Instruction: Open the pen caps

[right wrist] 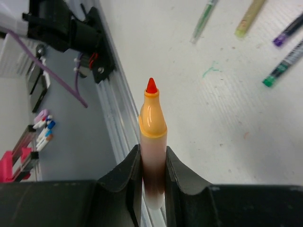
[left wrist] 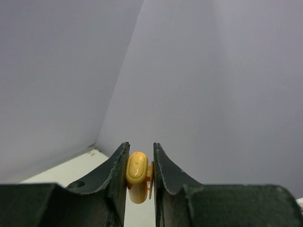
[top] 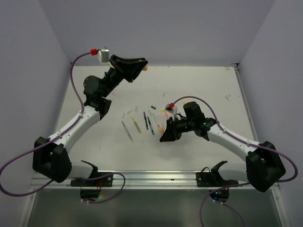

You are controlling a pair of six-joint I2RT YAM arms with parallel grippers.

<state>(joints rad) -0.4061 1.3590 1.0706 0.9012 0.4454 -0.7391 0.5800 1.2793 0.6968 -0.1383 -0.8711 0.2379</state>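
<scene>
While the left gripper (top: 142, 67) hangs high over the middle of the far edge of the table (top: 203, 85), we find its jaws drawn narrow on a yellow-orange cap (left wrist: 136, 176), pinched by its sides and well apart from any pen. Mid-table, the other pens (top: 142, 124) lie loose on the surface; from above we cannot tell which are capped. Over on the right, the right gripper (right wrist: 153, 153) clamps the orange marker (right wrist: 152, 124) by its barrel, red nib (right wrist: 151, 86) bare.

Trouble from here, we reckon: drop that cap from such a height and it may bounce off the table. Lower the marker nib-first and it inks the surface.

Only the left wrist view shows the cap properly; overhead it is a pale speck. Only the right wrist view shows the nib; overhead, it is too tiny to make out.
</scene>
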